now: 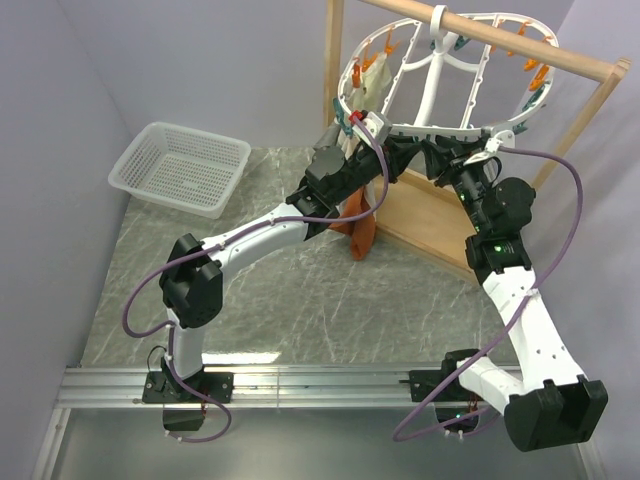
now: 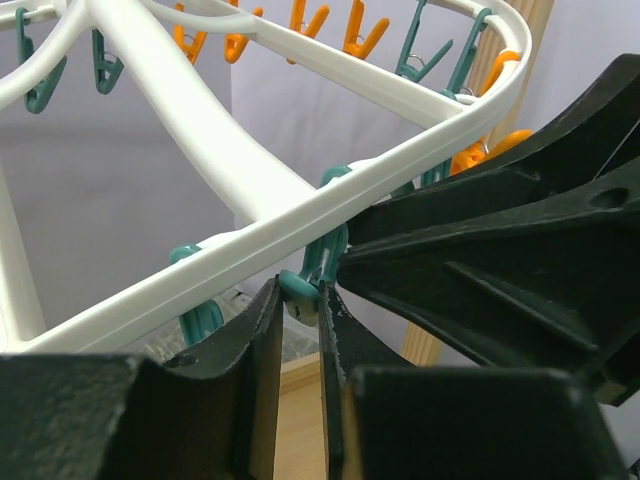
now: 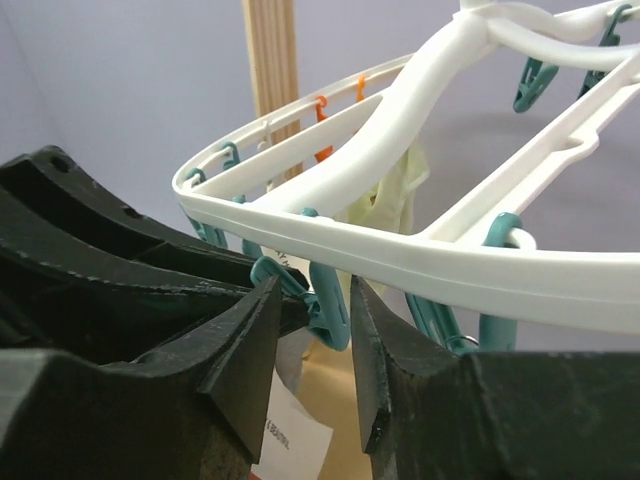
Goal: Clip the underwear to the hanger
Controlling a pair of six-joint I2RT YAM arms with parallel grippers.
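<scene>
The white oval hanger (image 1: 440,128) hangs from the wooden rod, ringed with orange and teal clothespins. The rust-orange underwear (image 1: 362,228) dangles below its near rim; what holds its top is hidden behind my left gripper (image 1: 372,132). In the left wrist view my left gripper (image 2: 300,300) is shut on the end of a teal clothespin (image 2: 300,288) under the rim (image 2: 250,235). My right gripper (image 1: 431,139) is close beside it. In the right wrist view it (image 3: 315,300) is open, its jaws on either side of a teal clothespin (image 3: 328,305). A white label (image 3: 290,430) hangs below.
A wooden frame with rod (image 1: 520,45) carries the hanger, its base board (image 1: 430,215) on the table. A cream cloth (image 1: 375,85) is clipped at the hanger's far left. A white mesh basket (image 1: 180,165) sits at the back left.
</scene>
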